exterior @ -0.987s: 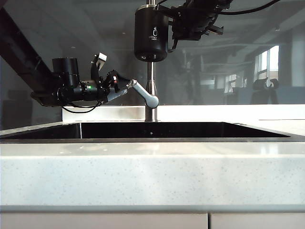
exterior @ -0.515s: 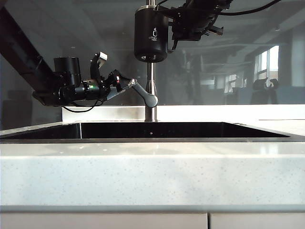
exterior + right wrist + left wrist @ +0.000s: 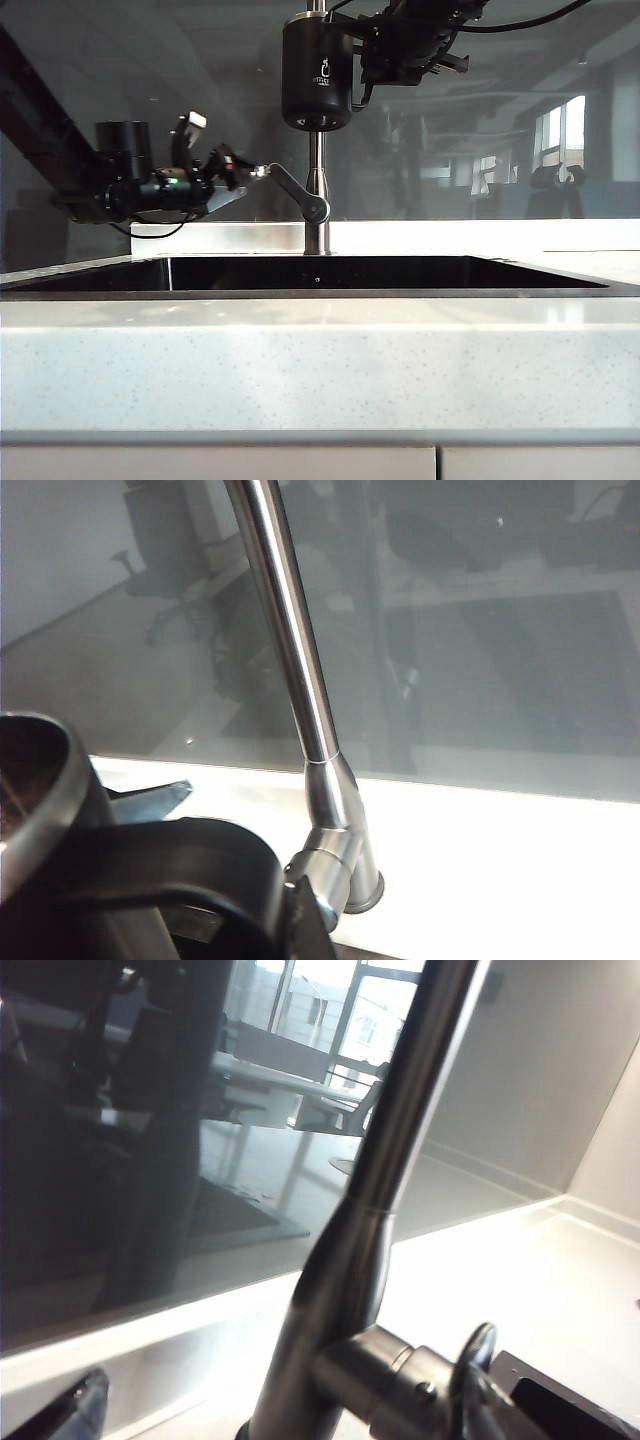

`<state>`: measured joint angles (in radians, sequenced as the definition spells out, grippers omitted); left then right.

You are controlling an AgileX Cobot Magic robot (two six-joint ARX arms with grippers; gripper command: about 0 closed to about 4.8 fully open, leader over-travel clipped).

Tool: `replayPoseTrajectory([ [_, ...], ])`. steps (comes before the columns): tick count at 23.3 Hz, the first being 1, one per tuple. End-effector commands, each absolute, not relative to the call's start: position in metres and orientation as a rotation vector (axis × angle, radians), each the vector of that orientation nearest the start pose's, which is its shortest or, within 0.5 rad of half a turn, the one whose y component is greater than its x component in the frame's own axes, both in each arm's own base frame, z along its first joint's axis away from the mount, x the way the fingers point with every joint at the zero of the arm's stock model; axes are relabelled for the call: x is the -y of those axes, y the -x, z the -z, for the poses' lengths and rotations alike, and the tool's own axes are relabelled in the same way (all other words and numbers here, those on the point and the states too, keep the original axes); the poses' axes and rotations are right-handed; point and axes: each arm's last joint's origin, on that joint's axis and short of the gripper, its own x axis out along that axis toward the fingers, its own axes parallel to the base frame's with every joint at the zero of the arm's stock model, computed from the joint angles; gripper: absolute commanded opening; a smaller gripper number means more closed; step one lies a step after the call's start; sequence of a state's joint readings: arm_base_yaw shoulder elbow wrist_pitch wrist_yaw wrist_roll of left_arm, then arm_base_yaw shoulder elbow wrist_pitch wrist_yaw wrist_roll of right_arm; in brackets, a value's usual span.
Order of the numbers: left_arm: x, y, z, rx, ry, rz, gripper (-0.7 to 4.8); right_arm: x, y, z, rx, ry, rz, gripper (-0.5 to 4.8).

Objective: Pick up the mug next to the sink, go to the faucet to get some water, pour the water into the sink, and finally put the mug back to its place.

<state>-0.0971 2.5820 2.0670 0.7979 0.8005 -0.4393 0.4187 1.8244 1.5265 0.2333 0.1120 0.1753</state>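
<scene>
The black mug (image 3: 316,70) hangs upright high on the faucet (image 3: 316,190) pipe line, above the sink (image 3: 320,272). My right gripper (image 3: 400,45) is shut on its handle side from the right. In the right wrist view the mug's steel rim (image 3: 45,780) and handle (image 3: 190,855) fill the near corner, with the faucet (image 3: 290,650) behind. My left gripper (image 3: 245,175) is open at the tip of the lever handle (image 3: 292,190). In the left wrist view its fingers (image 3: 475,1375) stand wide on either side of the faucet (image 3: 400,1110) base, one against the lever hub (image 3: 385,1380).
A pale stone counter (image 3: 320,360) runs across the front, with the sink's metal rim (image 3: 320,293) along it. A glossy dark glass wall (image 3: 500,130) stands right behind the faucet. A white ledge (image 3: 480,235) lies at the back.
My left gripper has shifted left and the lever handle has swung with it, its tip now further left and slightly higher. The right gripper and mug have stayed put.
</scene>
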Motion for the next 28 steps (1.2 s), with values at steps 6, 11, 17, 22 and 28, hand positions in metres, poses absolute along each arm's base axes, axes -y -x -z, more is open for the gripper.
replayPoseTrajectory([
  [6,0.074,-0.560,-0.210,0.063,0.309,1.122,4.79,-0.169,-0.388,-0.359,0.005,0.187,-0.292,-0.04],
  [11,0.074,-0.560,-0.210,0.062,0.309,1.124,4.79,-0.161,-0.380,-0.373,0.039,0.458,-0.157,-0.04],
  [17,0.074,-0.560,-0.210,0.062,0.308,1.123,4.79,-0.159,-0.376,-0.379,0.060,0.900,-0.085,-0.04],
  [22,0.074,-0.560,-0.210,0.062,0.308,1.123,4.79,-0.164,-0.373,-0.379,0.082,1.271,-0.071,-0.01],
  [28,0.074,-0.560,-0.210,0.062,0.308,1.123,4.79,-0.169,-0.371,-0.380,0.099,1.481,-0.073,-0.01],
])
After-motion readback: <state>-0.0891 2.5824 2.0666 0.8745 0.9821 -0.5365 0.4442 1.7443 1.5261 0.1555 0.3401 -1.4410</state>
